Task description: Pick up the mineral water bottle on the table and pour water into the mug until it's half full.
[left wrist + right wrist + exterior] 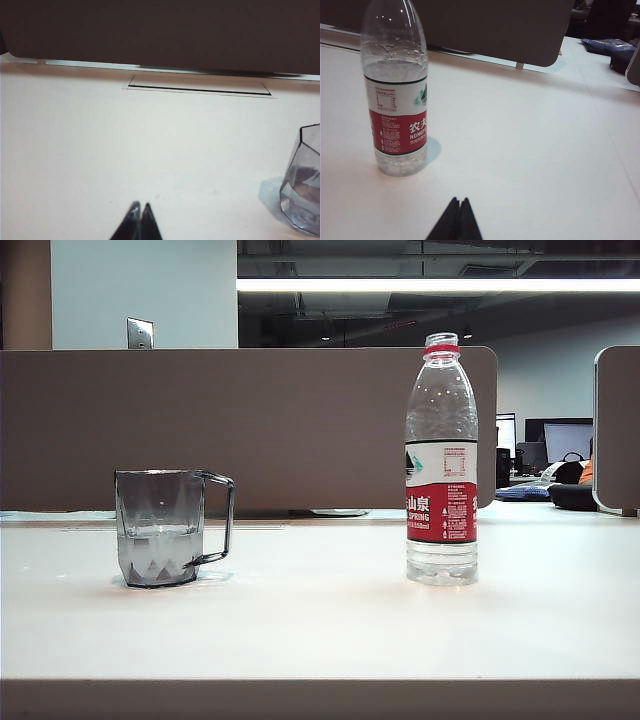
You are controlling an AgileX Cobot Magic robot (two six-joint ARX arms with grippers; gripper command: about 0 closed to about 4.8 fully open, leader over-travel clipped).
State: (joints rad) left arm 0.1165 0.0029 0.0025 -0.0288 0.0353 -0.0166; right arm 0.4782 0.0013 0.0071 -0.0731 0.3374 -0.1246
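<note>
White table [320, 630] holds the mug [160, 530] and, well apart, the upright, uncapped mineral water bottle [441, 460]; left gripper [139, 209] and right gripper [459, 202] are both pinched closed, so a clumsy grab could tip it and spill.

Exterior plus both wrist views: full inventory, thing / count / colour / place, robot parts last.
mug: 1, smoky-grey clear, left on the table, upright, handle toward the bottle, holds some water
bottle: 1, clear with red neck ring and white-and-red label, right on the table, upright, no cap, apart from the mug
water: clear, in the mug; the bottle also holds some
table: 1, white top, darker front edge
partition: 2, brown, one behind the table, one at the right edge
cable hatch: 1, white, flush in the table by the partition
left gripper: 1, black, shut, low over the table, near the mug, empty
right gripper: 1, black, shut, low over the table, near the bottle, empty
</note>
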